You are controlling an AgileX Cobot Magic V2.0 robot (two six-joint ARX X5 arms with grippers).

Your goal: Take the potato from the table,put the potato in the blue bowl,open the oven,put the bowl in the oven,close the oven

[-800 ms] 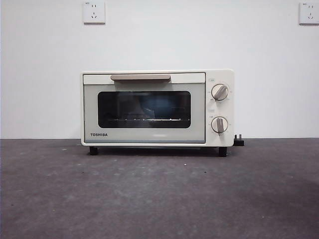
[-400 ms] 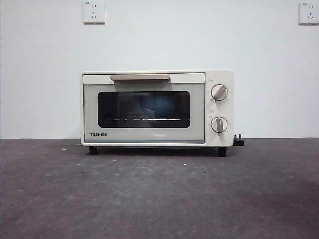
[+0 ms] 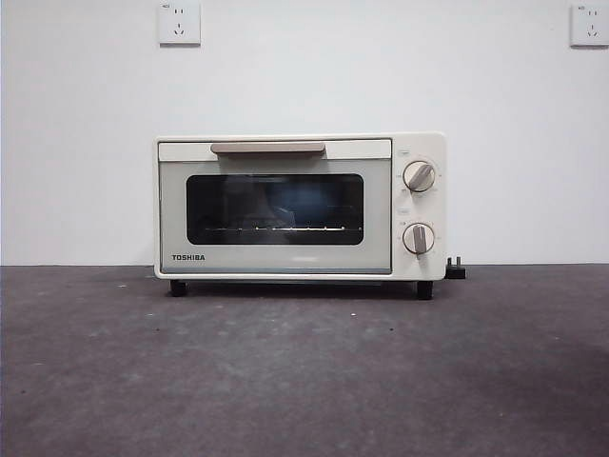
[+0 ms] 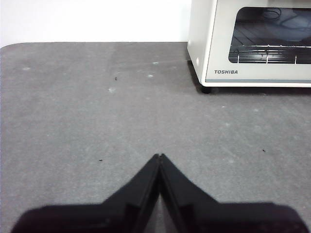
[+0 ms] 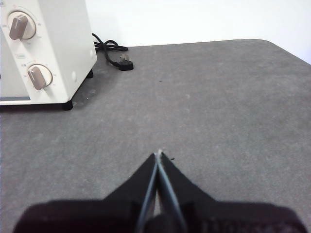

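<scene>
The cream-white oven (image 3: 300,207) stands at the back of the dark grey table (image 3: 304,371) with its glass door closed and the beige handle (image 3: 267,148) at the top. Through the glass a faint blue shape shows behind the rack; I cannot tell what it is. The potato is out of view, and the blue bowl is not clearly seen. My left gripper (image 4: 160,156) is shut and empty above bare table, left of the oven (image 4: 252,43). My right gripper (image 5: 159,154) is shut and empty, right of the oven (image 5: 43,48). Neither arm shows in the front view.
A black power cord and plug (image 5: 119,60) lie on the table behind the oven's right side, also seen as a plug (image 3: 456,269) in the front view. Two wall sockets (image 3: 179,23) sit high on the white wall. The table's rounded corners show in both wrist views.
</scene>
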